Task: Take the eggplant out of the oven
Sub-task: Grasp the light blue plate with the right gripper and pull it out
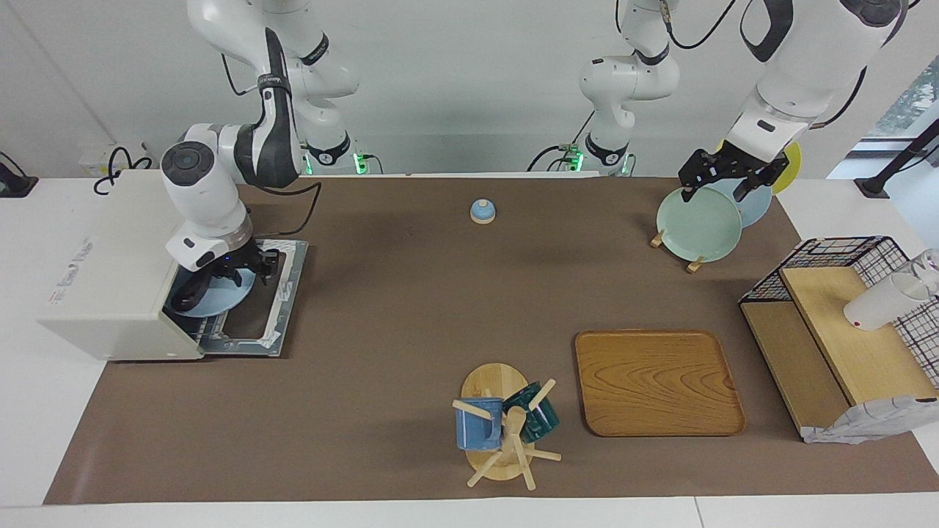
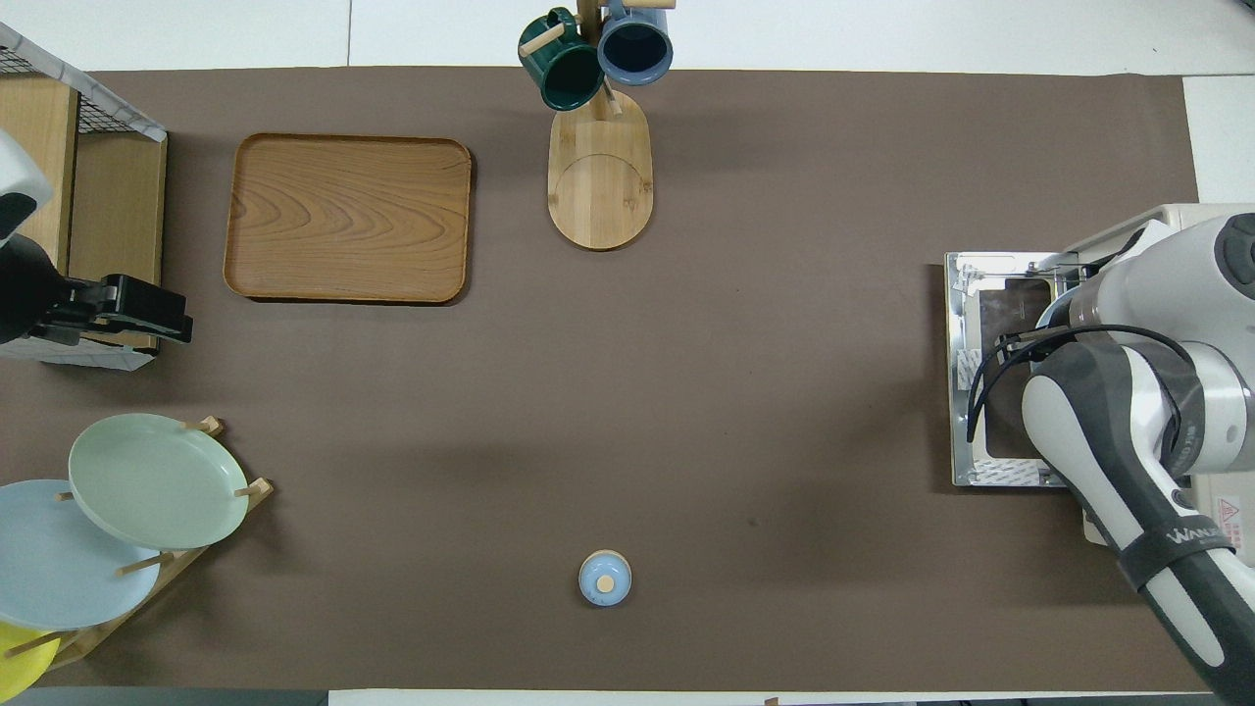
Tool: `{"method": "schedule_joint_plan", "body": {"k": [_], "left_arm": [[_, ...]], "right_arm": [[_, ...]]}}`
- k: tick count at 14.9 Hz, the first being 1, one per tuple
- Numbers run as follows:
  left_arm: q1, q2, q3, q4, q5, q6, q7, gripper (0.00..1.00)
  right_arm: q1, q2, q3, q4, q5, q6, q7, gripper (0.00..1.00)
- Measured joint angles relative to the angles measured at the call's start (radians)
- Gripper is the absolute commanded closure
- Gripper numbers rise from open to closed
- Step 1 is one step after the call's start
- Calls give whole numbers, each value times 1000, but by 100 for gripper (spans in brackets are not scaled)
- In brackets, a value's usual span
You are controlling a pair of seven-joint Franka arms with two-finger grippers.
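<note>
Here the right pincer (image 1: pixel 236 273), grip unclear, reaches into the boxy off-white oven (image 1: pixel 110 271) over the dark glossy eggplant (image 1: pixel 192 290); the left pincer (image 1: pixel 722 180) waits open by the wooden shelf

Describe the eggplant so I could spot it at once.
Find the boxy off-white oven at the right arm's end of the table, its door dropped open. Inside lies a pale blue plate; the eggplant is the slim, glossy, dark shape lying on it.
</note>
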Motion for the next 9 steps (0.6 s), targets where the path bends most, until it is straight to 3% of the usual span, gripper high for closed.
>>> {"method": "schedule_joint_plan", "body": {"k": [1,2,3,9], "left_arm": [[0,0,0,0,0,0,0,0],[0,0,0,0,0,0,0,0],[0,0,0,0,0,0,0,0],[0,0,0,0,0,0,0,0]], "right_arm": [[-2,-5,0,-16,0,17,-3,74],[-4,-10,0,-27,0,31,-6,93],[-4,-14,0,-36,0,39,-7,100],[36,-39,7,-17,-9,-7,-11,100]]}}
